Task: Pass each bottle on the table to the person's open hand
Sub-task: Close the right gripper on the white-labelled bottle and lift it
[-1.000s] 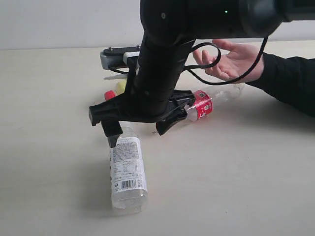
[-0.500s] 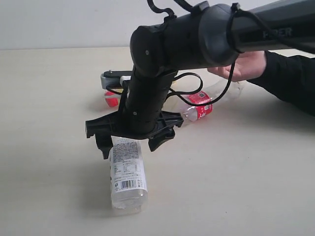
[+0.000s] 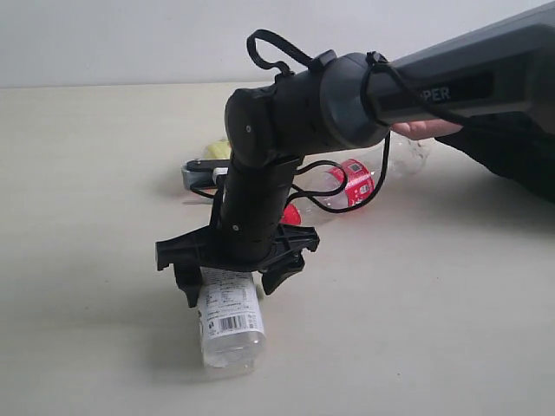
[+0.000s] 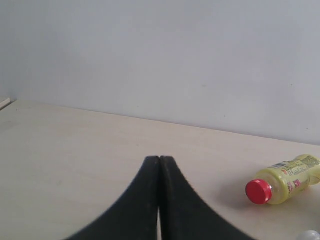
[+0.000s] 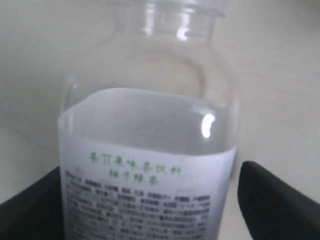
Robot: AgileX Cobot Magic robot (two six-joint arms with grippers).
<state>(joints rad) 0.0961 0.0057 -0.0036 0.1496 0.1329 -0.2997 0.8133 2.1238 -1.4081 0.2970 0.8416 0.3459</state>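
Note:
A clear bottle with a white label (image 3: 230, 319) lies on the pale table (image 3: 78, 217) near the front. My right gripper (image 3: 231, 279) is open and straddles its upper half, one finger (image 3: 186, 282) on each side. In the right wrist view the bottle (image 5: 150, 150) fills the space between the fingers (image 5: 272, 202), with a gap at one side. The clear bottle with red label (image 3: 356, 185) lies behind the arm, its red cap (image 3: 292, 214) showing. The yellow bottle (image 3: 218, 150) (image 4: 292, 181) lies further back. My left gripper (image 4: 159, 160) is shut and empty. The green-white labelled bottle is the one between my right gripper's fingers.
The person's open hand (image 3: 425, 130) waits at the back right, mostly hidden behind my right arm (image 3: 321, 104), and its dark sleeve (image 3: 520, 165) rests on the table. The wrist camera block (image 3: 198, 173) sticks out behind the gripper.
My right arm has swung down and forward, lowering the open gripper around the white-label bottle. The arm now covers most of the person's hand.

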